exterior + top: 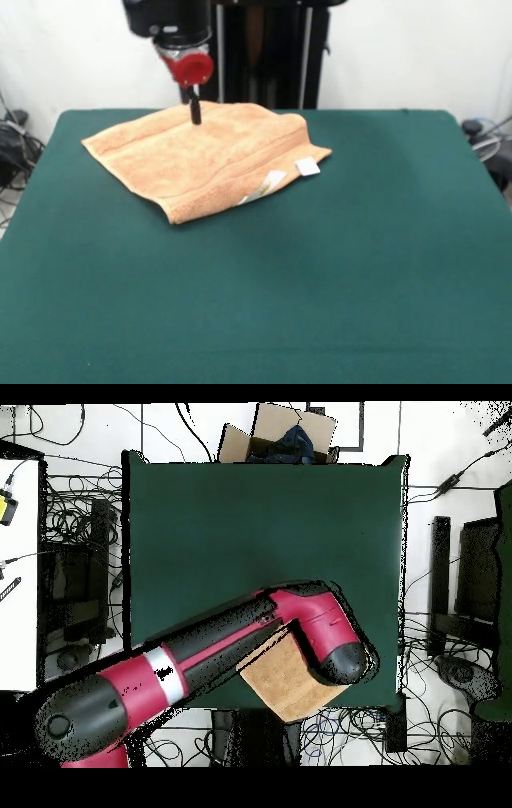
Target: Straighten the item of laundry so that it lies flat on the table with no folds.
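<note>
Towel (200,156) is lying folded over at the table's (320,264) far edge by the pedestal, white tag (307,166) showing. Gripper (194,112) is hovering over its far part (finger state: cannot tell).

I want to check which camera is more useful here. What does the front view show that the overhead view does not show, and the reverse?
Only the front view shows the towel's whole top, its folded-over layer and the white tags at its edge, and the gripper above the towel's far part; whether it is open I cannot tell.

Only the overhead view shows the whole red and black arm, which covers part of the towel, and a cardboard box and cables beyond the table.

Both show the peach-orange towel near the robot's side of the green table.
</note>
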Motion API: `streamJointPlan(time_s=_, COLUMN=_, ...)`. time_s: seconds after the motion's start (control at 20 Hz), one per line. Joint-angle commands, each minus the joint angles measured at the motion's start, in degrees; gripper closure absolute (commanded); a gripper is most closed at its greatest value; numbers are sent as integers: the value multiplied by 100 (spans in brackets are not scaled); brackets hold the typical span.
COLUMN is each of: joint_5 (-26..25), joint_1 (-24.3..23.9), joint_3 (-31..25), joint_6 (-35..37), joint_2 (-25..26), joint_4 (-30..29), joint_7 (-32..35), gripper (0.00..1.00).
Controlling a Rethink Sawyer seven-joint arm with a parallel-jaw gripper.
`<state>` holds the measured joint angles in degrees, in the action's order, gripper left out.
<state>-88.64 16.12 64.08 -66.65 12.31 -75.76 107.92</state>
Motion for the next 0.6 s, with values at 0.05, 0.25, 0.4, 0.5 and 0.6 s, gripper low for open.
streamJointPlan(time_s=0.05, joint_5=-468, joint_1=419, joint_3=-203, joint_6=66, joint_2=591, joint_4=-299, joint_7=3305, gripper=0)
streamJointPlan(time_s=0.25, joint_5=-587, joint_1=585, joint_3=-323, joint_6=169, joint_2=718, joint_4=-432, joint_7=4040, gripper=0)
streamJointPlan(time_s=0.4, joint_5=-572, joint_1=458, joint_3=-585, joint_6=379, joint_2=775, joint_4=-515, joint_7=4144, gripper=0)
streamJointPlan(time_s=0.5, joint_5=-336, joint_1=220, joint_3=-877, joint_6=735, joint_2=813, joint_4=-544, joint_7=3848, gripper=0)
streamJointPlan(time_s=0.6, joint_5=-66, joint_1=-65, joint_3=-1162, joint_6=998, joint_2=779, joint_4=-566, joint_7=3335, gripper=0)
